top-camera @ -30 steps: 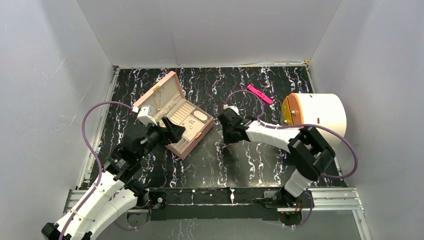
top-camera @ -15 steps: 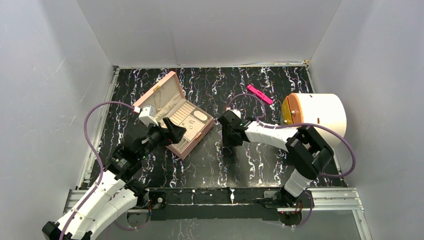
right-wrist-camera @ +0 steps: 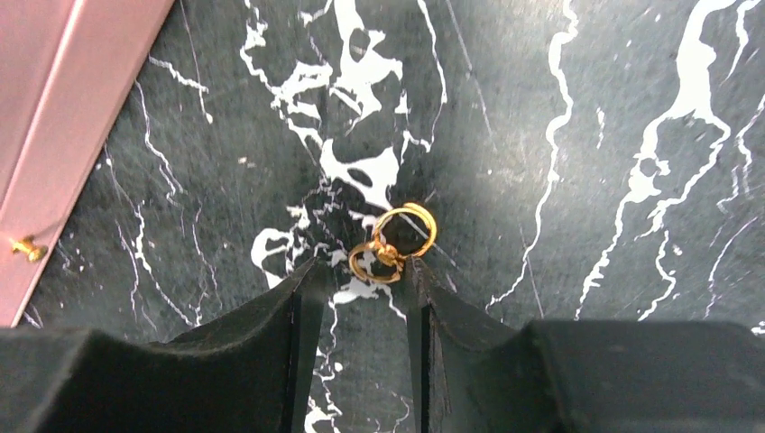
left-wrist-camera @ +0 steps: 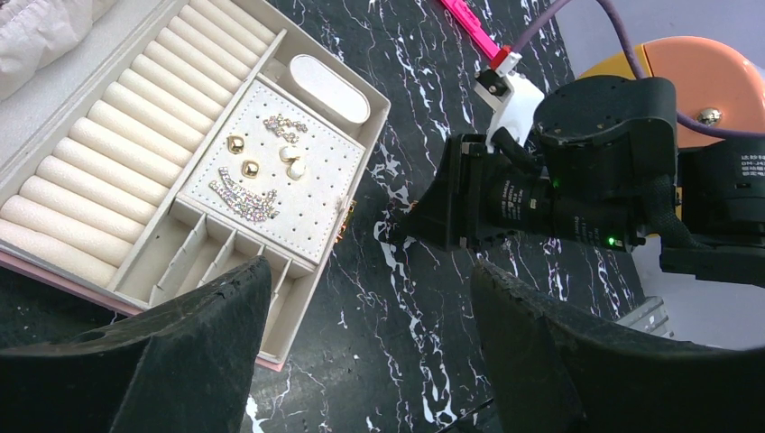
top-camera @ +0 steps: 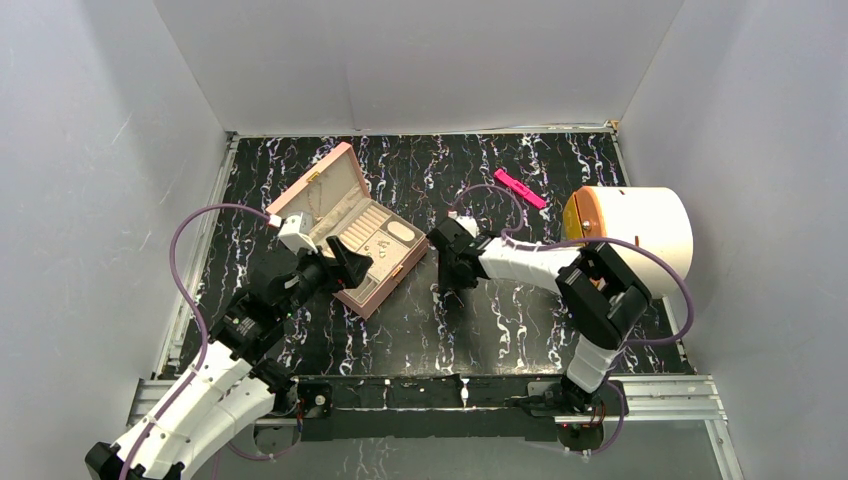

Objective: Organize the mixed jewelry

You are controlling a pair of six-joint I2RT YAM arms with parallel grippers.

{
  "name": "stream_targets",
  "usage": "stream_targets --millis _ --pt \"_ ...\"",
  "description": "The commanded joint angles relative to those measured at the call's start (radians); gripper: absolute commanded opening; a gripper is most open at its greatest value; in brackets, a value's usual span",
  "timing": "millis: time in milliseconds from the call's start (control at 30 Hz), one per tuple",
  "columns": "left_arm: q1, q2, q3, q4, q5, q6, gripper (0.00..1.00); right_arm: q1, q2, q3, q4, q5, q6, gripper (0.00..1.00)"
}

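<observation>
Two linked gold rings (right-wrist-camera: 393,242) lie on the desk (right-wrist-camera: 586,135) between the right hand's (right-wrist-camera: 361,266) parted fingertips, while the left hand (left-wrist-camera: 370,266) hovers, spread wide, beside the jewelry box (left-wrist-camera: 108,153).

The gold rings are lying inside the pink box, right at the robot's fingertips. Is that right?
No. The gold rings are lying on the black table, outside the pink box, right at the tips of the right gripper. The right wrist view shows it.
</observation>
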Motion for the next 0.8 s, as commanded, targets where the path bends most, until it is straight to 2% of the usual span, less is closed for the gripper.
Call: stream_targets --millis 0,167,367,467,600,767 --pt "-0.002 -0.016 -0.006 0.005 -0.015 0.009 0.78 0.003 0.050 0.052 -0.019 0.107 -0.024 0.46" --pt "-0.002 -0.014 -0.007 0.001 -0.016 0.011 0.78 0.001 0.084 0.089 -0.015 0.157 -0.091 0.45" --pt "-0.002 -0.014 -0.006 -0.008 -0.019 0.015 0.78 0.011 0.096 0.103 -0.027 0.145 -0.125 0.39" --pt "-0.002 -0.016 -0.010 -0.007 -0.021 0.013 0.78 0.020 0.086 0.105 -0.056 0.145 -0.124 0.40" --pt "-0.002 -0.011 -0.013 0.002 -0.014 0.010 0.78 0.033 0.063 0.106 -0.098 0.138 -0.112 0.48" --pt "-0.002 -0.008 -0.015 0.010 -0.010 0.004 0.78 0.042 0.058 0.101 -0.134 0.142 -0.082 0.45"
